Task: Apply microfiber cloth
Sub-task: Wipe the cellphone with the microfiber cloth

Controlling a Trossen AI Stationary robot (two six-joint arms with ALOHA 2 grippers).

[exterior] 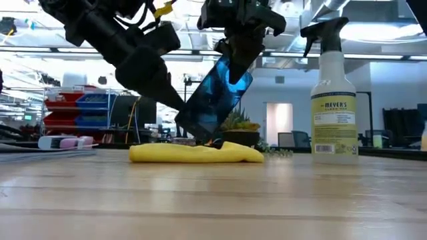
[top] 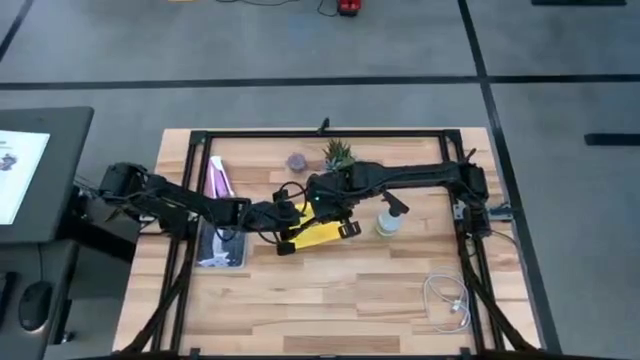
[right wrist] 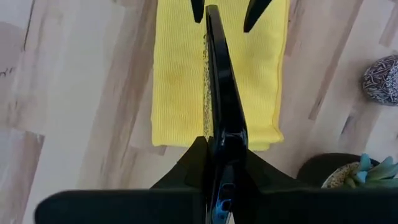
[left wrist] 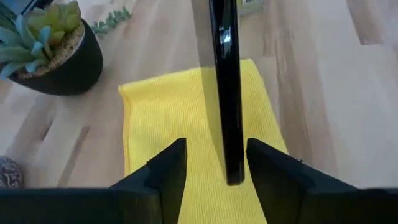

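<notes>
Right claw [right wrist: 217,163] grips the smartphone [right wrist: 221,93] above the microfiber cloth [right wrist: 177,81] (left claw [left wrist: 216,165] released).

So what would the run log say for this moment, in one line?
right end effector: shut on smartphone, tilted over microfiber cloth | left end effector: open, straddling the smartphone's lower end

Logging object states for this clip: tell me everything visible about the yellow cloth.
The cloth is bright yellow, finely ribbed fabric, folded into a flat rectangle on the wooden table near its middle, beside a potted plant. A black phone stands tilted on it, its lower edge seeming to touch the fabric. The right gripper clamps the phone; the left gripper is open, straddling the phone's lower end above the cloth.
</notes>
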